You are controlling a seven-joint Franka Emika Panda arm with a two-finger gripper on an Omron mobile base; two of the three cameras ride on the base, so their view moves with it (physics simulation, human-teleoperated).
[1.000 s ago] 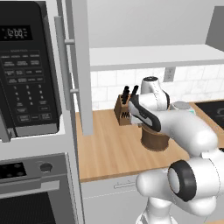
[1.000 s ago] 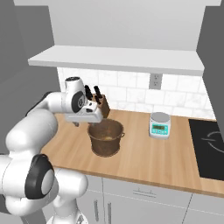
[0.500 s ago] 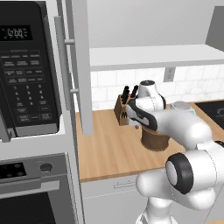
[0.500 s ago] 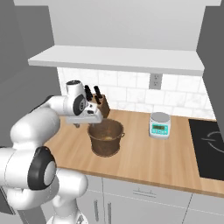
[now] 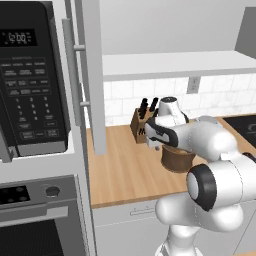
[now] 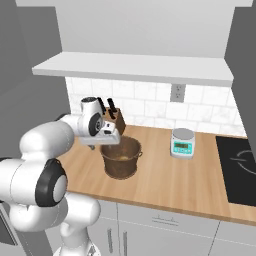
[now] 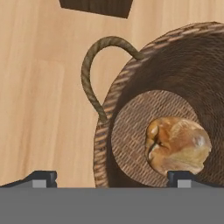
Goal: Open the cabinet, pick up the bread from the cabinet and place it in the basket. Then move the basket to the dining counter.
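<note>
The brown basket [image 6: 121, 159] stands on the wooden worktop by the tiled wall, also seen as basket [image 5: 177, 158]. The golden-brown bread [image 7: 177, 144] lies on the basket's woven floor. My gripper [image 7: 111, 178] hangs just above the basket's left rim, close to one loop handle [image 7: 92, 74]. It is open, one fingertip [image 7: 43, 177] over the worktop outside the rim and the other over the inside near the bread, holding nothing. From the right base the gripper [image 6: 107, 141] is at the basket's near-left rim. The cabinet door [image 5: 92, 75] stands open above its white shelf [image 5: 170, 65]. The dining counter is out of view.
A knife block [image 6: 116, 120] stands right behind the basket against the tiles. A small scale [image 6: 182, 143] sits to the right, with a black cooktop [image 6: 240, 167] beyond it. The black microwave [image 5: 30, 80] and an oven fill the left side.
The hand has sunk slightly over the basket's left rim and the elbow has swung away from the cameras. The jaws stay open; basket and bread have not moved.
</note>
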